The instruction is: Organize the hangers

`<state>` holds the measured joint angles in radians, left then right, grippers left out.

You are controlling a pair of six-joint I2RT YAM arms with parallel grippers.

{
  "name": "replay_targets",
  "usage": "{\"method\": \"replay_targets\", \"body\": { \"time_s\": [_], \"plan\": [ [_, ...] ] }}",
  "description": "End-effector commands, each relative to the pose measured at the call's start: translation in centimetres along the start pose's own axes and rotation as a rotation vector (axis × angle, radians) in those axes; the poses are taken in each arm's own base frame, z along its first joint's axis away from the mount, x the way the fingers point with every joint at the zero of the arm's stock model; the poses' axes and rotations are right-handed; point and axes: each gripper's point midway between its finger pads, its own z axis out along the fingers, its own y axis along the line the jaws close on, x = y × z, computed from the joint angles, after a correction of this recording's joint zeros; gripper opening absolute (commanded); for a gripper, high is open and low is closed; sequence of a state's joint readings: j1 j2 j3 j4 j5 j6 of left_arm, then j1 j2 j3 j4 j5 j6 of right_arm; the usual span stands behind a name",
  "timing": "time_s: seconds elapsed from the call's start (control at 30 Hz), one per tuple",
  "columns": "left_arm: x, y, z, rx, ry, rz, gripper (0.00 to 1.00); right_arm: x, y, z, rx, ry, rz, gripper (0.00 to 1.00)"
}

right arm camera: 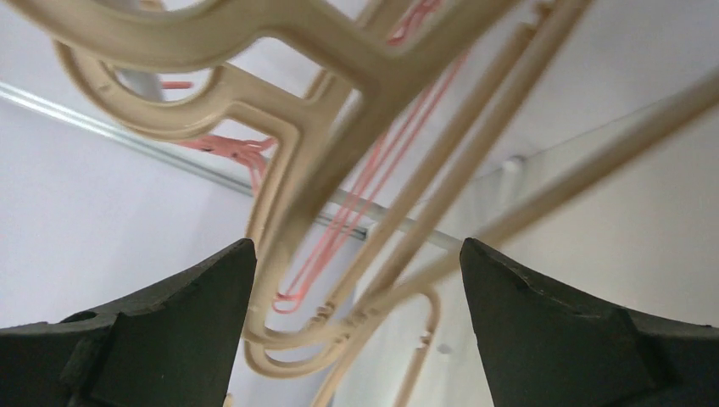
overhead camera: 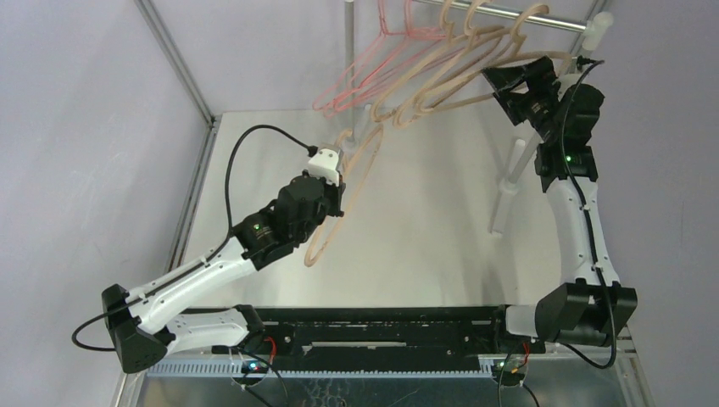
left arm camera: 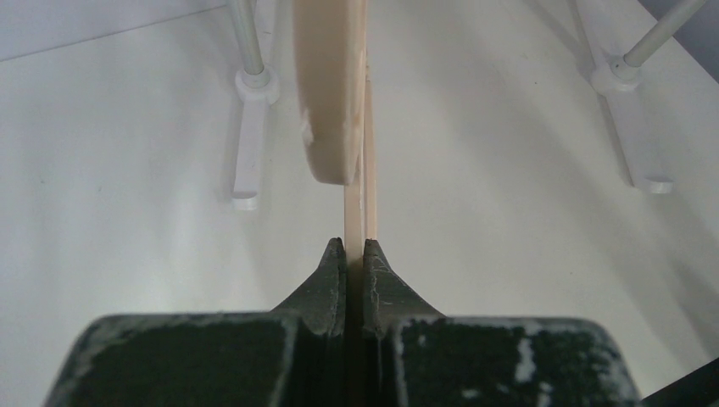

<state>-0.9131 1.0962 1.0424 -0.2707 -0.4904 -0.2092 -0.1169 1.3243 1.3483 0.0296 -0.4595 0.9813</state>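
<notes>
My left gripper (overhead camera: 339, 188) is shut on a beige hanger (overhead camera: 315, 254) and holds it above the table, left of centre. In the left wrist view the jaws of that gripper (left arm camera: 356, 248) pinch the hanger's thin bar, and its thick arm (left arm camera: 331, 85) rises ahead. Several beige hangers (overhead camera: 441, 76) hang by their hooks on the rack rail (overhead camera: 543, 19), with pink wire hangers (overhead camera: 365, 72) to their left. My right gripper (overhead camera: 511, 72) stands open beside the hung beige hangers. Their bars (right arm camera: 398, 229) pass between its wide-apart jaws, untouched, with the pink hangers (right arm camera: 373, 186) behind.
The rack's white feet (left arm camera: 246, 170) (left arm camera: 632, 161) stand on the white table (overhead camera: 424, 220). A rack upright (overhead camera: 349, 34) rises at the back and a second white post (overhead camera: 509, 186) stands at the right. A metal frame post (overhead camera: 178, 59) edges the left side.
</notes>
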Motion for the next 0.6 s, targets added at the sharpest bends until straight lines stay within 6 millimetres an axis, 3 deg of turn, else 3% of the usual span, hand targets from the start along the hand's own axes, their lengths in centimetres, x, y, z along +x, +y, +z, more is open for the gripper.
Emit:
{"method": "replay_targets", "body": {
  "time_s": [0.0,0.27,0.47,0.57],
  "plan": [
    [-2.0,-0.3,0.0,0.017,-0.060,-0.030,0.00,-0.5,-1.7,-1.5,0.157,-0.036,-0.157,0.98],
    [-1.7,-0.5,0.3,0.018,-0.052,-0.037,0.00,1.2,-2.4,-4.5,0.303,-0.036,-0.349,0.98],
    [-1.4,-0.5,0.4,0.015,-0.046,-0.042,0.02,3.1,-2.3,-7.7,0.365,-0.063,-0.491,0.98],
    [-1.3,-0.5,0.4,0.014,-0.044,-0.041,0.02,3.0,-1.5,-8.8,0.367,-0.095,-0.547,0.98]
  ]
}}
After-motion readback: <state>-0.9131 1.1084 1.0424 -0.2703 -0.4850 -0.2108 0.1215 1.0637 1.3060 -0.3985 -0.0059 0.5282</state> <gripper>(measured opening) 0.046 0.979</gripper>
